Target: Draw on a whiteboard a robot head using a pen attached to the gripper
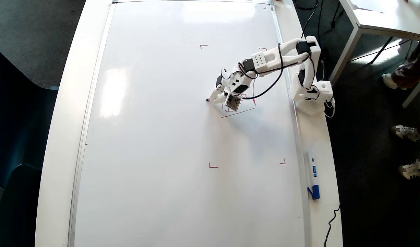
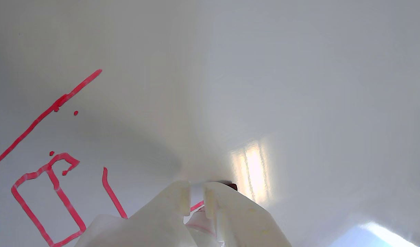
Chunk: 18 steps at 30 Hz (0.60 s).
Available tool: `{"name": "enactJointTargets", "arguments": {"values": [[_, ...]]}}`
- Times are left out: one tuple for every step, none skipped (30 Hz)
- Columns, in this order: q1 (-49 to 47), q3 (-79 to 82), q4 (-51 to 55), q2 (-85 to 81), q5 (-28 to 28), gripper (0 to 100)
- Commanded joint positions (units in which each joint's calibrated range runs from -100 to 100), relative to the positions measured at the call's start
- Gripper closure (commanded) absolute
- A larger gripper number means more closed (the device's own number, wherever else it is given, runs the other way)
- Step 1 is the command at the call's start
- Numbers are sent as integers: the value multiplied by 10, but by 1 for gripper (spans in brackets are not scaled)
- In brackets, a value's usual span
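The whiteboard (image 1: 162,137) lies flat and fills most of the overhead view. My white gripper (image 1: 215,97) is over its upper right part, shut on the pen (image 1: 209,99), whose dark tip points left at the board surface. In the wrist view the two white fingers (image 2: 175,206) clamp the pen (image 2: 196,190) against bare board (image 2: 299,85). The robot head (image 2: 60,101) shows as loose red strokes: a long slanted line, a narrow rectangle and a short stroke at the left. From overhead, the drawing (image 1: 237,113) lies partly hidden under the wrist.
Red corner marks (image 1: 213,166) frame the drawing area. The arm's base (image 1: 312,92) stands on the board's right edge, with cables trailing back. A white marker with a blue cap (image 1: 312,173) lies on the right margin. A smaller white table (image 1: 384,17) and people's feet are at the right.
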Motion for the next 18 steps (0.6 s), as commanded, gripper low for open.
{"name": "enactJointTargets", "arguments": {"values": [[-15, -18, -3, 0, 0, 99], [-20, -20, -3, 1, 0, 99], [-22, -26, -3, 4, 0, 99], [-24, -30, -3, 6, 0, 99], [-31, -35, -3, 7, 0, 99], [-32, -36, -3, 7, 0, 99], [-32, -36, -3, 7, 0, 99], [-32, -36, -3, 7, 0, 99], [-32, -36, -3, 7, 0, 99], [-32, -39, -3, 8, 0, 99], [-32, -40, -4, 9, 0, 99], [-32, -41, -9, 14, 0, 99], [-31, -44, -15, 19, 0, 99], [-31, -61, -17, 31, 0, 99], [-31, -70, -17, 37, 0, 99], [-30, -78, -18, 43, 0, 99], [-30, -88, -19, 50, 0, 99], [-30, -96, -19, 56, 0, 99]]}}
